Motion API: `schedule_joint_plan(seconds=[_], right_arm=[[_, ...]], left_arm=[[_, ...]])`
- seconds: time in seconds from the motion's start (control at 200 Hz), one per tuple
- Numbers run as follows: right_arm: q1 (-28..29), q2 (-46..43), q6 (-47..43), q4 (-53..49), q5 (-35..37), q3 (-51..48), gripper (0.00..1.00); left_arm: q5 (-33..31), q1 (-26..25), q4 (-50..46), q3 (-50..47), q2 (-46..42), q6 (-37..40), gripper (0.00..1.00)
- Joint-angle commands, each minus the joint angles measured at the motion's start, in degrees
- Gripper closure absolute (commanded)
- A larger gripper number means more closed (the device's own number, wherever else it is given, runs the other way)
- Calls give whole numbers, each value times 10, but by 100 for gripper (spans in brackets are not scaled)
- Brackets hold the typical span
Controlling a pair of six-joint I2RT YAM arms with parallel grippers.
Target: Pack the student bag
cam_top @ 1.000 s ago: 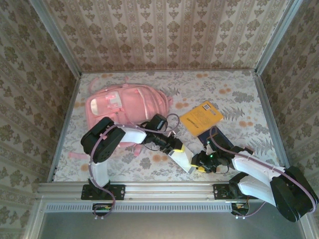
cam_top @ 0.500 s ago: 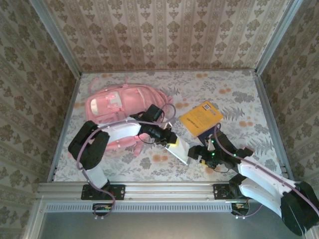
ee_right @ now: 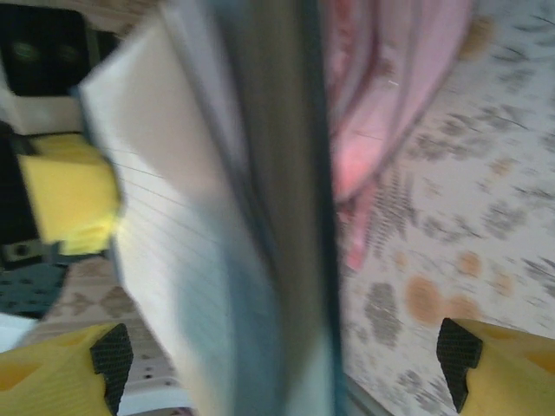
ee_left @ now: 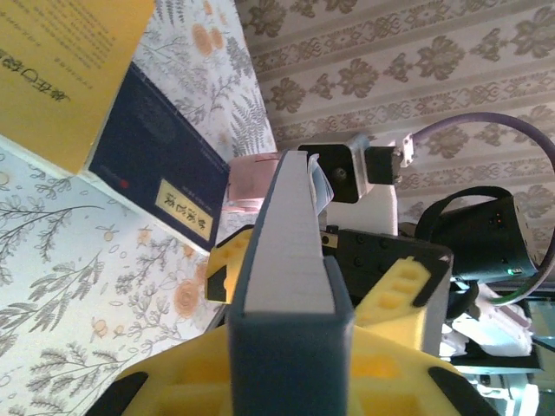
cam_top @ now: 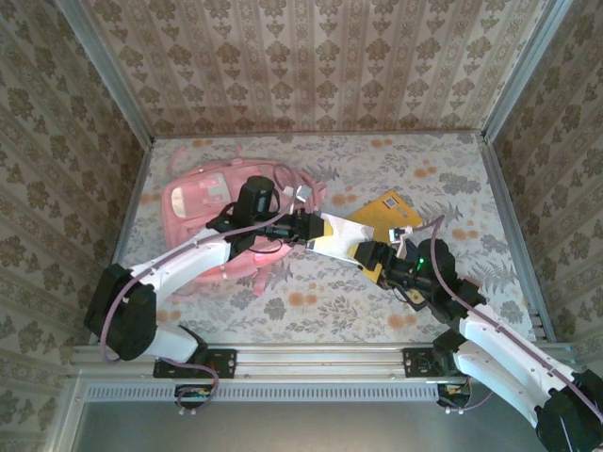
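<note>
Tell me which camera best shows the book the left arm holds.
Top external: the book shows nearly whole from above, gripped by the left end effector. The left wrist view gives it edge-on, pages and dark cover; the right wrist view has it close and badly blurred.

The big soft pink cloth backpack lies flat on the table with its front side up. It has zip pockets on the front, a lighter patch near the top and pale pink straps. One strap sticks out on the near side. The bag sits to the left of the left gripper, a bit farther back, with its right edge close by. It is well to the left of the right gripper. From the right wrist, pink folds show ahead.
</note>
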Motion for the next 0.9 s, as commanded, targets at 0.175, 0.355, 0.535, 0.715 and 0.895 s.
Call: schedule_joint_plan(seconds=[0.175,0.355,0.535,0.715,0.895], right_arm=[[-1,-11,62,149,25,12,37],[-1,-11,64,183,43,10,65],[-2,-12,58,186,53,10,79],[-2,-12,57,195,65,5,79],[-4,-13,52,192,72,7,74]], left_arm=[[6,2,124,-24,-43,-80,100],[15,-1,176,-40,-48,-112,100],[12,-1,177,-50,-64,-115,100],[18,-8,177,-61,-73,-113,100],[22,-12,175,-70,-82,-107,100]])
